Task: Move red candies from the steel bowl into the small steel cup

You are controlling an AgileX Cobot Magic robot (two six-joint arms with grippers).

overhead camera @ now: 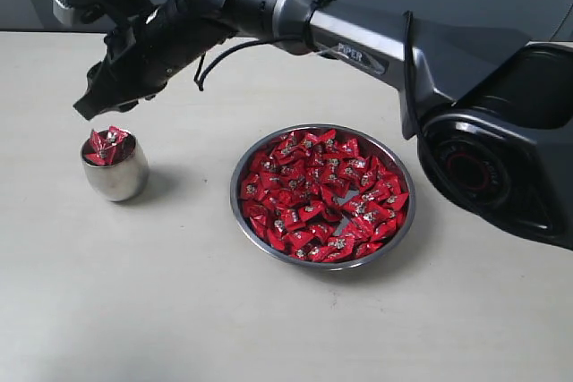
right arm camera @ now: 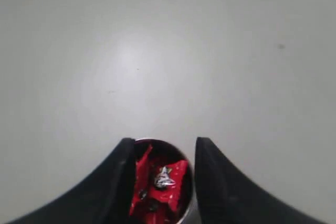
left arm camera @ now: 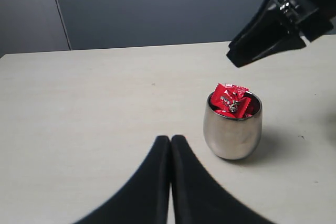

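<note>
Nearest the left wrist camera sits the left gripper [left arm camera: 170, 179]. Its two black fingers are pressed flat together with nothing between them, and it is held well above the pale desk [overhead camera: 134, 310], just short of the small rounded cup of polished steel [left arm camera: 232, 132].

That cup stands upright and is heaped. Red foil-wrapped candies [left arm camera: 230, 99] with twisted ends poke above its rim.

Directly over the cup hangs the right gripper [right arm camera: 160, 146], which reaches across from the far side of the desk. Its fingers are spread about as wide as the cup's mouth and hold nothing. The cup's contents show in the gap between them.

Well apart from the cup, on the side the right arm comes from, lies the wide, shallow bowl of shiny steel [overhead camera: 234, 196]. It is covered almost edge to edge with a thick layer of the same candies, with only a small patch of bare steel showing near the middle.

With empty fingers poised above the cup, the delivery part of a cycle looks complete. The task as a whole appears far from done, given how full the bowl is.

The next move calls for the right gripper to rise clear of the cup. It should then swing over to the bowl, descend with its fingers apart onto a single wrapper and close on it. Since the cup is brimming, any further candy would need placing gently or it may slide off.
</note>
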